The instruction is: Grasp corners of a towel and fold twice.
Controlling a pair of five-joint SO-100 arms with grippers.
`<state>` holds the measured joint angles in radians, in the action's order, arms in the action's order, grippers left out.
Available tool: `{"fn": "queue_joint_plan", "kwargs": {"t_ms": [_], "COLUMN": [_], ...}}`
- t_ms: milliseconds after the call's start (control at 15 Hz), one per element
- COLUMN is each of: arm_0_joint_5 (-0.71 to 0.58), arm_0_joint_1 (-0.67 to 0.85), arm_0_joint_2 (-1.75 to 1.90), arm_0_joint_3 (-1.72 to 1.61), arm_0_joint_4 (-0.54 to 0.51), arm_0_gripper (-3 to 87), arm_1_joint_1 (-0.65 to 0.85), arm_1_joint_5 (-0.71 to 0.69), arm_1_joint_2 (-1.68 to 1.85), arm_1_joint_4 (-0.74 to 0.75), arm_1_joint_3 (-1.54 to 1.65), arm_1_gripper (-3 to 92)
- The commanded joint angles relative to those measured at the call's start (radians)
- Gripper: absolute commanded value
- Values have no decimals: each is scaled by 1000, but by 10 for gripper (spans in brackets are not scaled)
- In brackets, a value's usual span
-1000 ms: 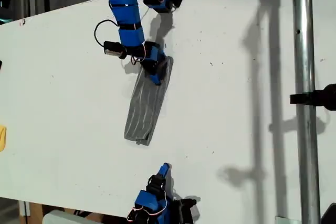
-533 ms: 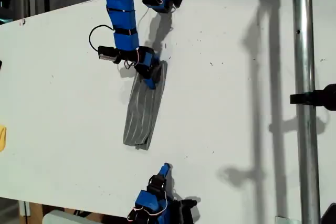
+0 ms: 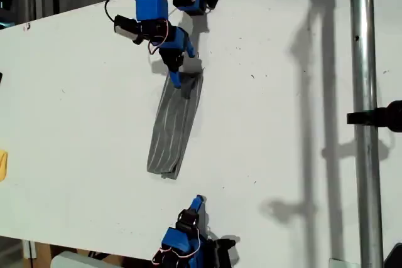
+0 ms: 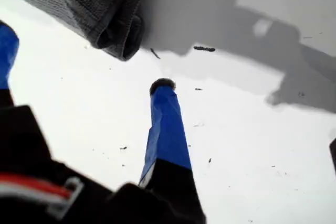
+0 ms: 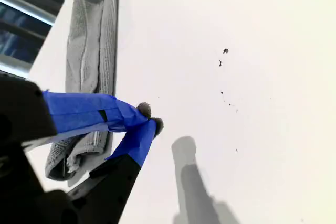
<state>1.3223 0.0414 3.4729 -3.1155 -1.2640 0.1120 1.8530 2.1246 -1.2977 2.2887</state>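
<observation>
bare table (image 3: 282, 155) around folded towel (image 3: 174, 123)

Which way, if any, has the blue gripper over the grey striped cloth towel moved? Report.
Yes. My first gripper shifted toward the exterior view's top, farther from my parked second gripper.

My first gripper (image 4: 86, 56) parted above the table, my second gripper (image 5: 149, 119) closed, empty.

overhead exterior view; both close wrist views apparently share the towel (image 3: 174, 123).
</observation>
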Motion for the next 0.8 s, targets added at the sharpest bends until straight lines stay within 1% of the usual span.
{"fn": "queue_joint_plan", "kwargs": {"t_ms": [0,133,400,533,600,667,733], "arm_0_joint_5": [-2,0,0,-2,-3,-3,-5], "arm_0_joint_1": [-18,-21,-26,-29,-29,-29,-31], "arm_0_joint_2": [6,6,6,6,6,6,6], "arm_0_joint_3": [-9,-9,-9,-9,-9,-9,-9], "arm_0_joint_4": [0,0,0,0,0,0,0], "arm_0_gripper": [-25,-25,-25,-25,-25,-25,-25], "arm_1_joint_1": [37,71,140,147,147,147,149], "arm_1_joint_5": [9,-14,-144,-202,-219,-224,-216], "arm_1_joint_2": [-52,-218,-735,-853,-865,-864,-859], "arm_1_joint_4": [67,147,195,189,192,184,160], "arm_1_joint_3": [-2,-40,-413,-565,-584,-583,-581], "arm_1_gripper": [480,483,485,463,439,302,112]}}
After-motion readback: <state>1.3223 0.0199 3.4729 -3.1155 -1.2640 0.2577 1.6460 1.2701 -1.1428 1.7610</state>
